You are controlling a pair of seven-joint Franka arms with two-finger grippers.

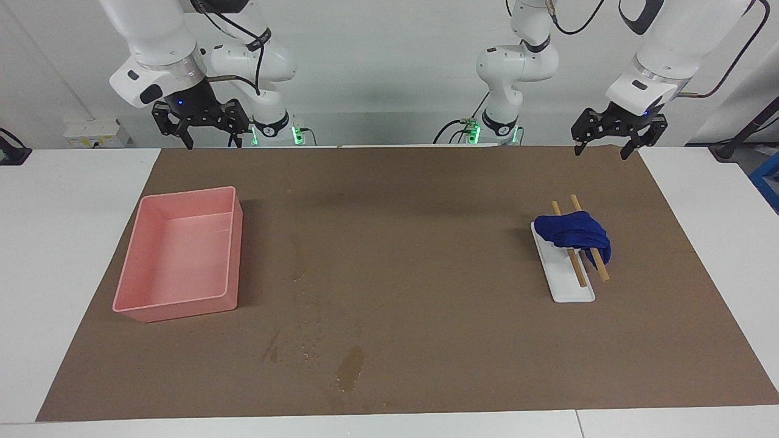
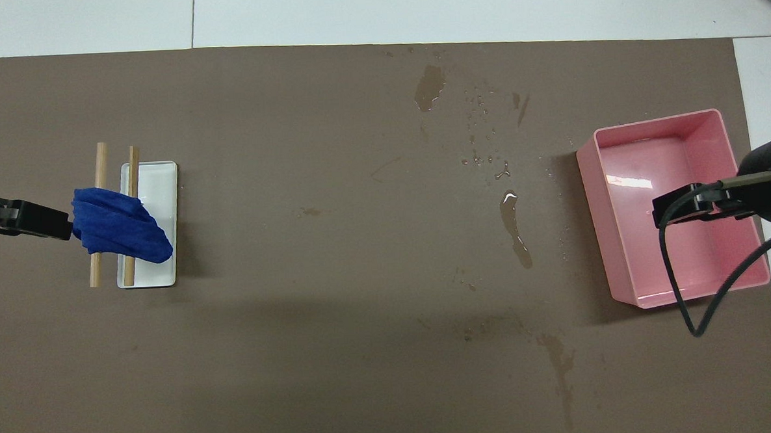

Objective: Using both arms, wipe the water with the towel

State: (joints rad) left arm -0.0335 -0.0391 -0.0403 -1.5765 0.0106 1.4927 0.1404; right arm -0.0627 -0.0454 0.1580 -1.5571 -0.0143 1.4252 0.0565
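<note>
The towel (image 1: pixel 575 234) lies bunched on two sticks (image 1: pixel 587 246) across a white tray (image 1: pixel 563 286), below the raised left gripper (image 1: pixel 618 131), whose fingers are spread; the right gripper (image 1: pixel 201 121), also spread, hangs over the pink bin.

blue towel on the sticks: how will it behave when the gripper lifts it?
Probably floppy: the towel lies bunched and draped over two wooden sticks, one end sagging past the white tray. It looks light, so it should lift easily. The sticks look loose, so a snagged fold may drag or roll them.
</note>
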